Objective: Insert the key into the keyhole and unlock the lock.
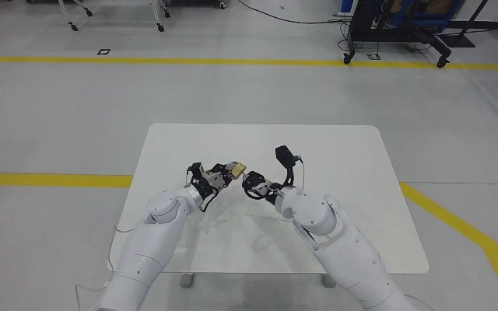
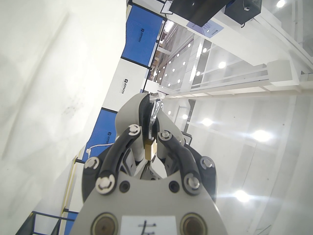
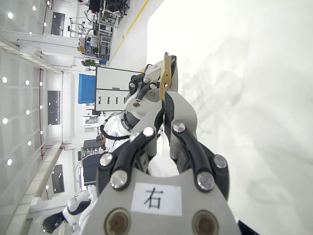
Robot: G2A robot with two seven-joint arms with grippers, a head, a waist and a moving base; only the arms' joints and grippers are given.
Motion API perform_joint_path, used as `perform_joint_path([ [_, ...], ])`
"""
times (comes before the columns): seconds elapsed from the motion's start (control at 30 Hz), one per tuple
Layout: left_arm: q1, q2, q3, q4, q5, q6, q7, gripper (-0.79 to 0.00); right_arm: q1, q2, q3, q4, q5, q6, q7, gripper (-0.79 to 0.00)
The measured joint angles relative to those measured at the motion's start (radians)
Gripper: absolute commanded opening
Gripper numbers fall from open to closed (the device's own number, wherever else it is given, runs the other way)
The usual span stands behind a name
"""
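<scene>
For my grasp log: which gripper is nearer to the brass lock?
Left. The left gripper is shut on the lock; the right gripper is just off its keyhole end.

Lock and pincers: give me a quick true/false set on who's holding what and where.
1. The left pincer grips the lock. True.
2. The lock lies flat on the table. False: it is held up off the table, between the two arms.
3. The right pincer is wide open. False: it is closed, with its tips right at the lock's brass end.
4. The lock has a brass-coloured body and a silver shackle. True.
5. The two pincers sit at opposite ends of the table. False: they meet nose to nose over its middle.
</scene>
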Motion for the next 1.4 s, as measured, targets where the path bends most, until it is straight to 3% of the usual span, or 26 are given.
perform_joint_path([
  [0.27,0.007,0.001,0.006,-0.010,0.007,-0.005,-0.023,-0.785,-0.015,0.010,0.034,-0.002,0.035,-0.029,0.075,-0.785],
  [1.33,-0.006,0.003,0.028,-0.006,0.042,-0.006,-0.066,-0.785,0.030,0.006,0.025,0.064,0.060,-0.005,0.052,-0.785],
  [1.37,-0.007,0.003,0.028,-0.004,0.039,-0.004,-0.067,-0.785,0.029,0.006,0.028,0.063,0.067,-0.005,0.048,-0.554],
  [1.4,-0.007,0.003,0.028,-0.003,0.036,-0.003,-0.068,-0.785,0.028,0.005,0.030,0.062,0.071,-0.005,0.047,-0.237],
])
